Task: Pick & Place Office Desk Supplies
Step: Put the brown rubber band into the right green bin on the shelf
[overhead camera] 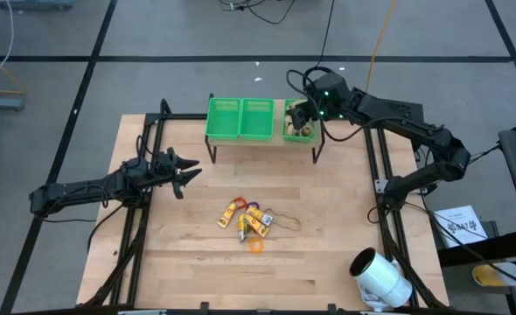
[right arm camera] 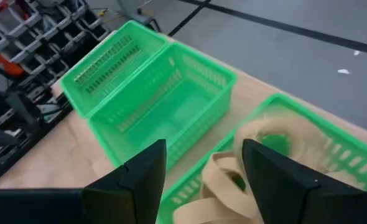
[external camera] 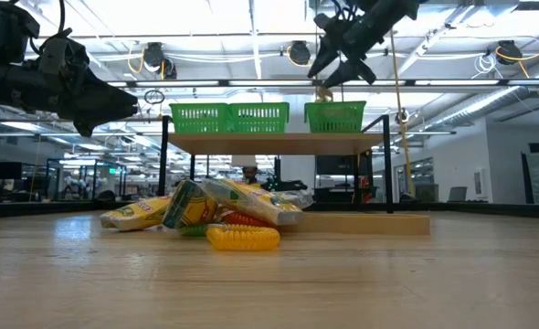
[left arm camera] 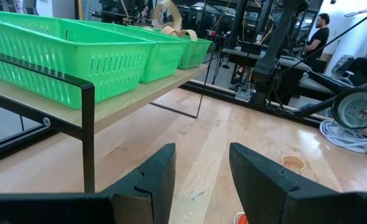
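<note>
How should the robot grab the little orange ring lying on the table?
The orange ring lies flat on the wooden table, just apart from the pile. Best come straight down from above and pinch one side of its rim, one finger inside the hole, one outside.

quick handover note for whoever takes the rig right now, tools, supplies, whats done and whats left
Left tool: open, empty, hovering over the left part of the table, pointing right across it.
Right tool: open, nothing between its fingers, hovering above the right green basket on the shelf.
Done: tan rubber-band loops lie in that right basket. The left basket and middle basket look empty.
Left: a pile of small packs and an orange ring remain at the table's centre. The white cylinder sits at the near right corner.
</note>
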`<state>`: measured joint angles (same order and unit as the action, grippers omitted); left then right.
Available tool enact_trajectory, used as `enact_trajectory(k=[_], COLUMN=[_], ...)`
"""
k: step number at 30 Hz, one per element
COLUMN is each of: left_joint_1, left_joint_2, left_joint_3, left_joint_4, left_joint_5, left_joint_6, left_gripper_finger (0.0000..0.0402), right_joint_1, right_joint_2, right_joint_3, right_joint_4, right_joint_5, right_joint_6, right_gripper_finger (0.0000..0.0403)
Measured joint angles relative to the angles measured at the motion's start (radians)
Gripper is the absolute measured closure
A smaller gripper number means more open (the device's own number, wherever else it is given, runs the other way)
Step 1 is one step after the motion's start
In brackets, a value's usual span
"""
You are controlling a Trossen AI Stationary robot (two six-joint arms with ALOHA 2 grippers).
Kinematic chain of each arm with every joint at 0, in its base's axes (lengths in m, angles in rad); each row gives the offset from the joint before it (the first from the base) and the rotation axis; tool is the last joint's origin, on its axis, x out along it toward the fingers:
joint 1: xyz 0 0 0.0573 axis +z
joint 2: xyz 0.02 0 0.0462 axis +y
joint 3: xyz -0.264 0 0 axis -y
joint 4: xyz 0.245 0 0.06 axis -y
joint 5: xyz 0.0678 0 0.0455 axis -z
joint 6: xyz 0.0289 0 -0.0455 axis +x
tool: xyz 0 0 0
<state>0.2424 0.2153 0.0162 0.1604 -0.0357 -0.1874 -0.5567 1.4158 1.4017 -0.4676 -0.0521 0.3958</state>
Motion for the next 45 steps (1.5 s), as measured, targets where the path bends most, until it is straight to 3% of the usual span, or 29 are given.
enact_trajectory(k=[16, 22, 25, 29, 37, 39, 41, 45], left_joint_1=[0.0, 0.0, 0.0, 0.0, 0.0, 0.0, 0.0, 0.0], left_joint_2=[0.0, 0.0, 0.0, 0.0, 0.0, 0.0, 0.0, 0.0], left_joint_3=[0.0, 0.0, 0.0, 0.0, 0.0, 0.0, 0.0, 0.0], left_joint_4=[0.0, 0.0, 0.0, 0.0, 0.0, 0.0, 0.0, 0.0], left_joint_5=[0.0, 0.0, 0.0, 0.0, 0.0, 0.0, 0.0, 0.0], left_joint_6=[0.0, 0.0, 0.0, 0.0, 0.0, 0.0, 0.0, 0.0], left_gripper_finger=[0.0243, 0.0243, 0.0243, 0.0243, 0.0243, 0.0243, 0.0243, 0.0243], right_joint_1=[0.035, 0.137, 0.25, 0.43, 0.721, 0.77, 0.813, 0.892], right_joint_2=[0.0, 0.0, 0.0, 0.0, 0.0, 0.0, 0.001, 0.009], right_joint_3=[-0.001, -0.001, -0.001, -0.029, -0.254, -0.313, -0.326, -0.256], right_joint_4=[-0.07, -0.028, 0.019, 0.176, 0.82, 0.916, 0.891, 0.571], right_joint_5=[-0.006, -0.236, -0.263, -0.263, -0.264, -0.218, -0.096, 0.231], right_joint_6=[0.004, 0.0, -0.02, -0.048, -0.156, -0.174, -0.177, -0.215], right_gripper_finger=[0.0202, 0.0202, 0.0202, 0.0202, 0.0202, 0.0202, 0.0202, 0.0192])
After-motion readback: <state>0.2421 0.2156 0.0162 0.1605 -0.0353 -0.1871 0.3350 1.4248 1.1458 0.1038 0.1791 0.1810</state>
